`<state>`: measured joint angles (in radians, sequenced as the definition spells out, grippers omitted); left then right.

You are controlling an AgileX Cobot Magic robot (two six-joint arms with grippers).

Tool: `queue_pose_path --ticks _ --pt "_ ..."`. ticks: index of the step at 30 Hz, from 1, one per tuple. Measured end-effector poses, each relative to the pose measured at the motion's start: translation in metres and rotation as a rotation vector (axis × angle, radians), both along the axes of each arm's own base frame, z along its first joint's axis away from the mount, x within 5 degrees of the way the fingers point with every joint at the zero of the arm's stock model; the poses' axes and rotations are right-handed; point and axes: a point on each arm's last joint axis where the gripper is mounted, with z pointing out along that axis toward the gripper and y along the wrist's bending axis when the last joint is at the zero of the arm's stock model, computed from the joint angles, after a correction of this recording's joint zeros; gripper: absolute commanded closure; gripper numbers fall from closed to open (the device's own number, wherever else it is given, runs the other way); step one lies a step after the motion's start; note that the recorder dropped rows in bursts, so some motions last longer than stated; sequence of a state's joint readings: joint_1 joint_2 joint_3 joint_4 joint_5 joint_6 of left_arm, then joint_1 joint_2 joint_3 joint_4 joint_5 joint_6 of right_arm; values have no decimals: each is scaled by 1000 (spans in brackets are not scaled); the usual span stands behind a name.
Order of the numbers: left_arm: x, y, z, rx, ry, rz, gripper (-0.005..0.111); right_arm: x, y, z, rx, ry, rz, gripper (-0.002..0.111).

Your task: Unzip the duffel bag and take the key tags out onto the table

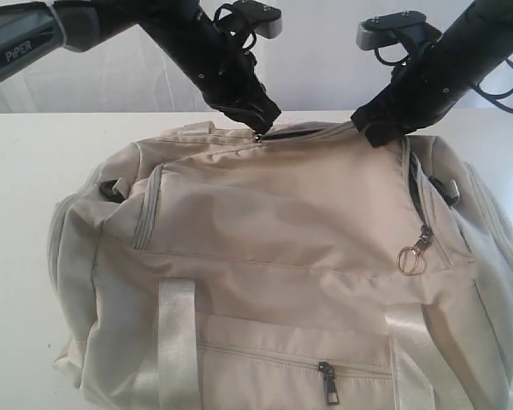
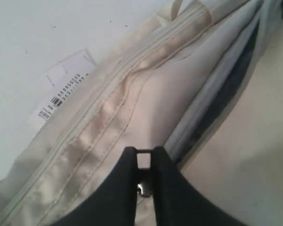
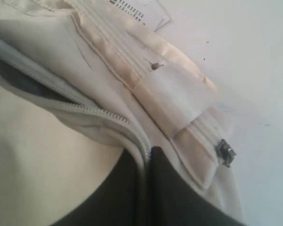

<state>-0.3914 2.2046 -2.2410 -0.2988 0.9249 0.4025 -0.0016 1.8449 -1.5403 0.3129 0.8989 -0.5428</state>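
My left end effector (image 2: 144, 154) pinches zipper pull (image 2: 140, 189), right end effector (image 3: 146, 157) clamps duffel bag (image 1: 282, 222) fabric; zip partly open, key tags not out.

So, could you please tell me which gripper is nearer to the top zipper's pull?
Left. The left gripper is right at the pull, seemingly pinching it; the right gripper grips the bag's edge farther along the opening.
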Motion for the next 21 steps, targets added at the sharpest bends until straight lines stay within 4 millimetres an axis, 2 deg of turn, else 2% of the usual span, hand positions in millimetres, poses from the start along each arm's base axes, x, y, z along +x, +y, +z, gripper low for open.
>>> queue_pose_path --ticks 7,13,18,21 --pt "-1 29 17 34 4 35 107 1 -7 0 3 -5 -30 108" --pt "-2 66 24 94 23 96 107 2 -11 1 3 -10 -45 108" --pt "-11 76 27 104 37 103 107 2 -11 1 13 -10 -51 108" --pt "-16 76 31 91 29 71 107 2 -11 1 25 -10 -54 108"
